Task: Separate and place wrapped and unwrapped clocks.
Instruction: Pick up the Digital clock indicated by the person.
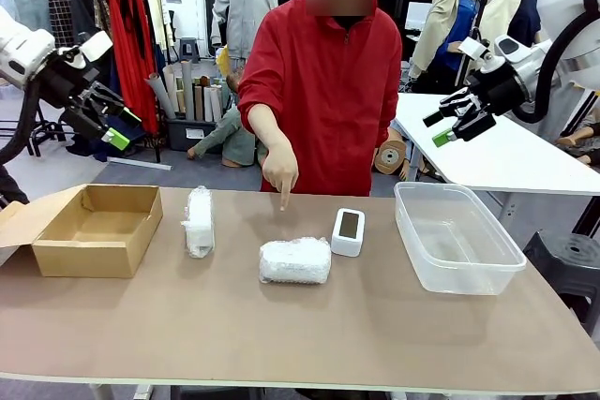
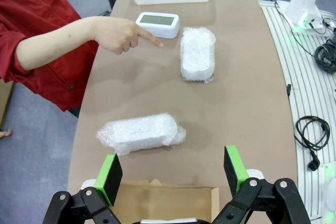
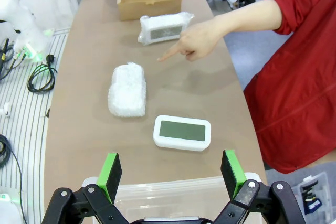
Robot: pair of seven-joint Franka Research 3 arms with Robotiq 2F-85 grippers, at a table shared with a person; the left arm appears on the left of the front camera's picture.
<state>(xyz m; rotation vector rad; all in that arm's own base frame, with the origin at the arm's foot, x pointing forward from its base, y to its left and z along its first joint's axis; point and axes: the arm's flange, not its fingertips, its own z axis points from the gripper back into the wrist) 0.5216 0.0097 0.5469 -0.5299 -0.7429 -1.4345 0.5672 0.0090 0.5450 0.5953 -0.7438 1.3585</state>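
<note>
Two bubble-wrapped clocks lie on the brown table: one (image 1: pixel 199 221) stands lengthwise near the cardboard box, the other (image 1: pixel 295 260) lies in the middle. The same bundles appear in the left wrist view (image 2: pixel 140 132) (image 2: pixel 197 54) and the right wrist view (image 3: pixel 163 27) (image 3: pixel 127 89). A bare white clock (image 1: pixel 348 231) (image 2: pixel 157 23) (image 3: pixel 182 132) with a grey screen rests right of the middle bundle. The person's hand (image 1: pixel 280 172) points a finger down at the table between the clocks. My left gripper (image 1: pixel 111 125) (image 2: pixel 171 172) and right gripper (image 1: pixel 448 126) (image 3: pixel 171 170) hang open and empty above the table's ends.
An open brown cardboard box (image 1: pixel 94 229) sits at the table's left end, a clear plastic tub (image 1: pixel 457 235) at the right end. The person in a red jacket stands at the far edge. A white table (image 1: pixel 506 152) stands behind on the right.
</note>
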